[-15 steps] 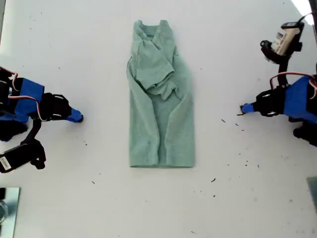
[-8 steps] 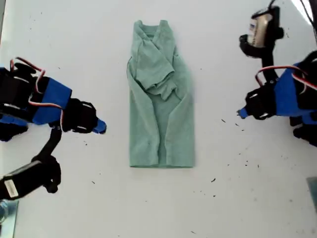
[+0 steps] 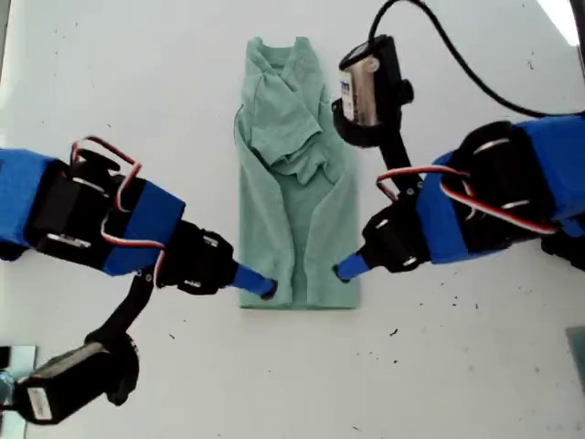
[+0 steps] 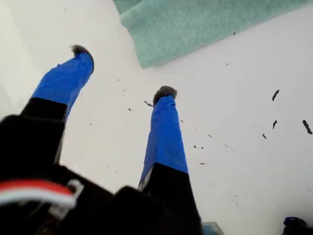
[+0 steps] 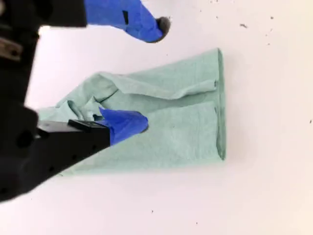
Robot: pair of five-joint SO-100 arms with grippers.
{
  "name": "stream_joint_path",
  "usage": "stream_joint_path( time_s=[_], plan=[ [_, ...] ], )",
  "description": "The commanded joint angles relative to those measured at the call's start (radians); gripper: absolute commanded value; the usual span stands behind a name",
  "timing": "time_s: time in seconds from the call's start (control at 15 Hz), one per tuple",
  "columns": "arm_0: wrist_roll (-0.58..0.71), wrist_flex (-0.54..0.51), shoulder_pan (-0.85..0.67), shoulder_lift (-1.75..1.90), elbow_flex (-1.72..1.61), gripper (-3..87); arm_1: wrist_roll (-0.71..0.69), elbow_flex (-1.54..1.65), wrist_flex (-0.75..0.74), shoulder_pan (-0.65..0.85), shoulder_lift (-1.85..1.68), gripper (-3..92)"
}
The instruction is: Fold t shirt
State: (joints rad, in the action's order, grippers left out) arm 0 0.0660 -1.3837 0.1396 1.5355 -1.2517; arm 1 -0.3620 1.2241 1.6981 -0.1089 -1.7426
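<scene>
- A white table fills the exterior view, its surface plain and matte.
- Small dark specks lie scattered on the table toward the exterior view's lower right; more show in the first wrist view.
- A glassy or metallic object sits at the table's lower left corner in the exterior view, cut off by the frame; what it is cannot be told.
- A bright glare streak marks the exterior view's upper right corner.

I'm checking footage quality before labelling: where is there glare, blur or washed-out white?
Exterior view: a bright light strip flares in its top right corner, and the white table looks washed out. First wrist view: my first gripper blurs near the lens. Second wrist view: the shirt is fairly sharp.
</scene>
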Motion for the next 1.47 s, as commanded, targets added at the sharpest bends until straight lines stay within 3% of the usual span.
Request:
stream_joint_path(
  time_s=[0.0,0.07,0.33,0.47,0.6,0.73,0.93,1.2,1.4],
  plan=[
    [0.005,0.057,0.035,-0.078,0.038,27.0,0.048,-0.077,-0.023,-0.031,0.086,27.2],
    [0.0,0.121,0.041,-0.115,0.002,27.2,0.061,-0.081,-0.057,-0.04,0.15,27.1],
    [-0.002,0.204,0.038,-0.298,-0.006,27.5,0.078,-0.046,-0.238,-0.054,0.36,25.8],
    [0.009,0.239,0.043,-0.426,0.025,23.1,0.101,-0.035,-0.298,-0.071,0.472,24.2],
    [0.026,0.249,0.034,-0.5,0.043,15.0,0.138,-0.038,-0.327,-0.092,0.535,14.7],
    [0.06,0.242,0.023,-0.48,0.043,-0.1,0.129,-0.054,-0.31,-0.103,0.535,2.2],
    [0.081,0.225,0.028,-0.422,0.058,-0.2,0.072,-0.127,-0.229,-0.103,0.466,2.3],
    [0.129,0.069,0.072,-0.336,0.265,-0.2,-0.037,-0.245,-0.179,-0.141,0.29,2.4],
    [0.118,0.029,0.141,-0.201,0.273,-0.2,-0.046,-0.337,-0.155,-0.216,0.272,2.4]
  ],
)
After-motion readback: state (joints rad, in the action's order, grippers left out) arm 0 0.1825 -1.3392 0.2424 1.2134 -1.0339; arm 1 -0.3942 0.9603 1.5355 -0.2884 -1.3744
